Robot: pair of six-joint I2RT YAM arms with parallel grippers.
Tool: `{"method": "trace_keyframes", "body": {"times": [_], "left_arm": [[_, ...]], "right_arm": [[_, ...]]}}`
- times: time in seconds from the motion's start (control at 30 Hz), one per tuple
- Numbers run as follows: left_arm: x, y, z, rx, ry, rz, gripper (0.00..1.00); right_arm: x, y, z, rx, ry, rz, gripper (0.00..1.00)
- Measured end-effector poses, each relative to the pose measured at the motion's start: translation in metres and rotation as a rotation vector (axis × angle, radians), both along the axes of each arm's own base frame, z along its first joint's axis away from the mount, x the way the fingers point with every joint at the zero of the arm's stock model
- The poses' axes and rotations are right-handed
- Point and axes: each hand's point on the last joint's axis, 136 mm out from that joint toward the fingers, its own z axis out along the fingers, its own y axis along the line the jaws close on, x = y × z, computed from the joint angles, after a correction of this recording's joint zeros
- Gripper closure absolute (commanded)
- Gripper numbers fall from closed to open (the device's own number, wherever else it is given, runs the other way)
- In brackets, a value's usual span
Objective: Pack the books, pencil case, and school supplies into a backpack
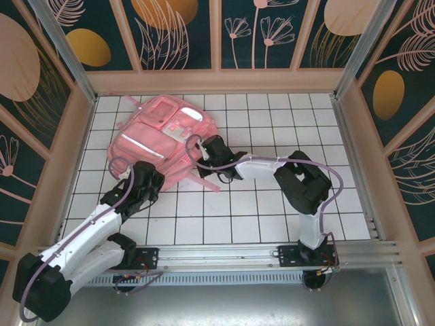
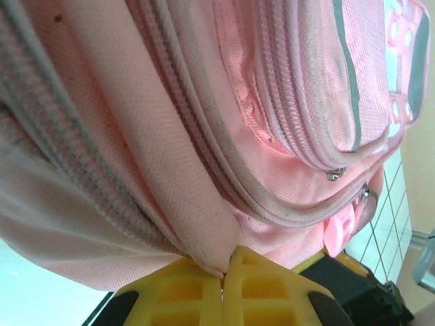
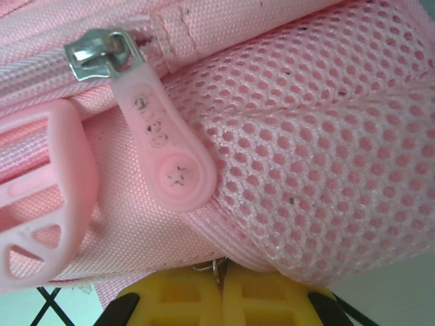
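Two grips hold the backpack (image 1: 163,132) now, and it lies toward 11 o'clock on the desk (image 1: 272,204). Your left fingers (image 2: 190,288) are pressed together on a thin fold of pink fabric at the bag's 7 o'clock edge. Your right fingers (image 3: 183,295) are pressed together on the seam under the mesh pocket (image 3: 326,136), at the bag's 4 o'clock side.

This looks like a two-handed hold to shift or steady the bag. Both pinches sit at the very tips, so move slowly. The left fold is narrow and soft and could slide out under a sharp pull. Move both arms together in one direction, because pulling them apart would load the seams. A small metal ring shows between the right fingers, but you cannot tell whether it is gripped. The pink zip pull (image 3: 166,146) hangs free at 11 o'clock from that grip, so treat the zip as not held. If you mean to work it, regrip on the pull itself.

The zips (image 2: 285,102) in the left wrist view run closed, and the panels bulge a little. You cannot tell what is inside the bag. The mesh pocket looks flat and likely holds nothing.
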Motion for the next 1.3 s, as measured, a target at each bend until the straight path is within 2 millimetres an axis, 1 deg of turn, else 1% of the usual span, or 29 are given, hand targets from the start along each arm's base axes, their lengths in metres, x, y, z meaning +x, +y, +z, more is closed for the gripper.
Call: {"method": "trace_keyframes", "body": {"times": [0.13,0.23,0.33,0.37,0.4,0.47,0.53,0.6,0.7,0.73,0.77,0.83,0.9,0.97,1.0,1.03,1.07,1.13,1.2,1.23,1.3], "left_arm": [[0.005,-0.015,0.001,-0.029,-0.011,-0.072,1.0],[0.01,-0.033,-0.004,-0.059,-0.002,-0.133,1.0],[0.017,-0.054,-0.004,-0.073,0.006,-0.188,1.0],[0.02,-0.062,-0.002,-0.077,0.006,-0.205,1.0],[0.023,-0.067,-0.002,-0.078,0.01,-0.217,1.0],[0.029,-0.081,0.0,-0.077,0.02,-0.242,1.0],[0.034,-0.096,0.001,-0.074,0.029,-0.268,1.0],[0.041,-0.111,0.002,-0.077,0.031,-0.293,1.0],[0.052,-0.136,0.002,-0.085,0.03,-0.33,1.0],[0.056,-0.145,0.001,-0.087,0.029,-0.343,0.96],[0.06,-0.153,0.001,-0.09,0.029,-0.355,0.83],[0.067,-0.172,0.003,-0.095,0.032,-0.396,0.66],[0.076,-0.194,0.016,-0.102,0.001,-0.451,0.36],[0.083,-0.207,0.035,-0.105,-0.051,-0.484,0.18],[0.087,-0.21,0.045,-0.1,-0.079,-0.494,0.12],[0.089,-0.21,0.053,-0.087,-0.103,-0.502,0.05],[0.092,-0.209,0.061,-0.064,-0.125,-0.503,0.01],[0.096,-0.2,0.072,-0.001,-0.154,-0.496,0.02],[0.099,-0.183,0.084,0.09,-0.183,-0.477,0.01],[0.1,-0.173,0.09,0.134,-0.194,-0.462,0.02],[0.104,-0.14,0.103,0.243,-0.216,-0.403,0.01]], "right_arm": [[0.01,-0.007,0.002,-0.005,-0.006,-0.026,1.0],[0.021,-0.02,0.0,-0.023,-0.015,-0.069,0.99],[0.033,-0.035,-0.001,-0.045,-0.021,-0.121,0.71],[0.039,-0.042,-0.001,-0.057,-0.029,-0.149,0.63],[0.045,-0.051,0.0,-0.068,-0.036,-0.182,0.57],[0.057,-0.075,0.006,-0.082,-0.053,-0.26,0.49],[0.064,-0.098,0.019,-0.081,-0.075,-0.333,0.44],[0.07,-0.121,0.037,-0.069,-0.106,-0.407,0.4],[0.072,-0.152,0.068,-0.037,-0.159,-0.503,0.33],[0.071,-0.162,0.077,-0.026,-0.174,-0.533,0.31],[0.07,-0.173,0.086,-0.016,-0.191,-0.565,0.28],[0.067,-0.191,0.098,-0.002,-0.216,-0.62,0.22],[0.063,-0.212,0.109,0.009,-0.239,-0.676,0.15],[0.06,-0.233,0.116,0.017,-0.256,-0.729,0.08],[0.058,-0.243,0.121,0.022,-0.266,-0.755,0.02],[0.056,-0.251,0.124,0.032,-0.274,-0.779,0.01],[0.053,-0.262,0.129,0.038,-0.287,-0.803,0.01],[0.047,-0.279,0.135,0.051,-0.309,-0.841,0.01],[0.042,-0.295,0.14,0.067,-0.341,-0.869,0.01],[0.039,-0.301,0.141,0.068,-0.358,-0.875,0.01],[0.03,-0.313,0.141,0.065,-0.41,-0.876,0.01]]}}
